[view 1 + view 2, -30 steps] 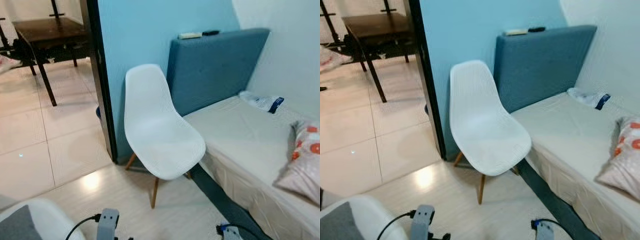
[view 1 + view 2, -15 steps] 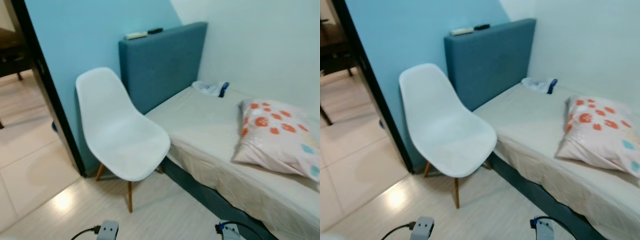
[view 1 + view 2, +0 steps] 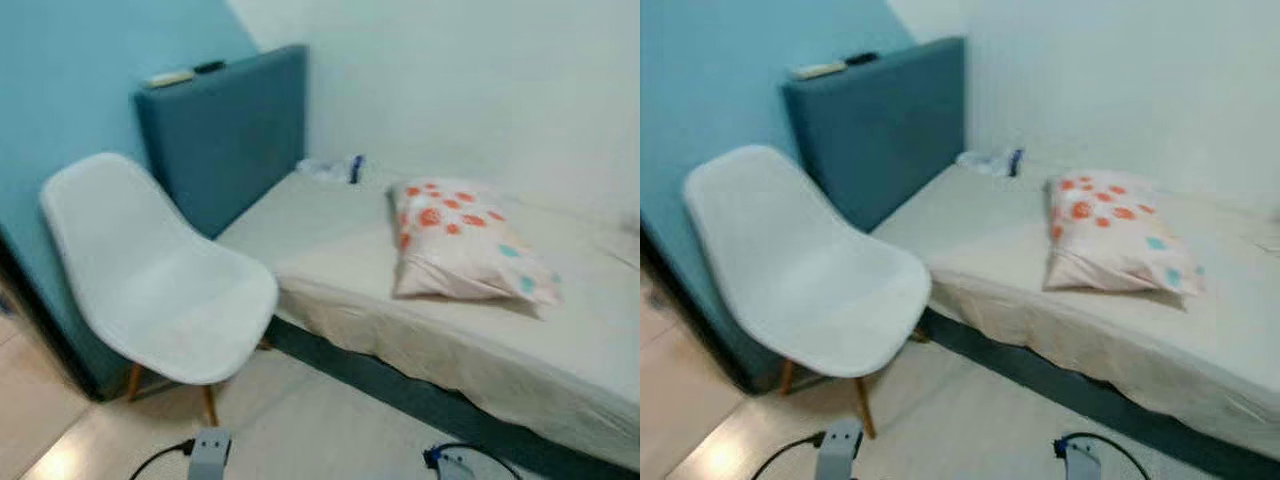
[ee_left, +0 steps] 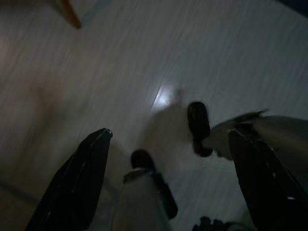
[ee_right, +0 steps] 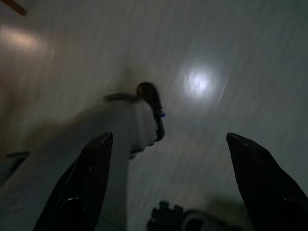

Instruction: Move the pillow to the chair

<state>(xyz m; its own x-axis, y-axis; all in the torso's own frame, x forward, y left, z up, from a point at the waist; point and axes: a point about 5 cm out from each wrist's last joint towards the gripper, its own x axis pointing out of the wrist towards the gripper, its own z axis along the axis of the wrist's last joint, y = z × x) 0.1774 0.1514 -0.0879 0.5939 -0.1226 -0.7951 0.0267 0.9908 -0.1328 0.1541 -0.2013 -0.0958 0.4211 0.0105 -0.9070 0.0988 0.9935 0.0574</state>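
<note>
The chair (image 3: 160, 285) has a smooth, matt white plastic shell on wooden legs (image 3: 132, 381). The pillow (image 3: 465, 243) is soft printed cloth on a pale fabric sheet (image 3: 330, 230). The headboard (image 3: 225, 130) looks upholstered in matt blue cloth. The floor (image 3: 300, 430) is pale and faintly glossy.

A small bedroom in a home. Ahead of the two low-hanging grippers and to their right, a single bed (image 3: 470, 340) with a pale sheet stands against a white wall, a spotted pillow (image 3: 462, 243) lying on it. A blue padded headboard (image 3: 225, 135) rises at the bed's far end beside a blue-painted wall. Ahead to the left of the grippers, a white shell chair (image 3: 150, 280) on wooden legs stands on pale plank flooring (image 3: 960, 420).
</note>
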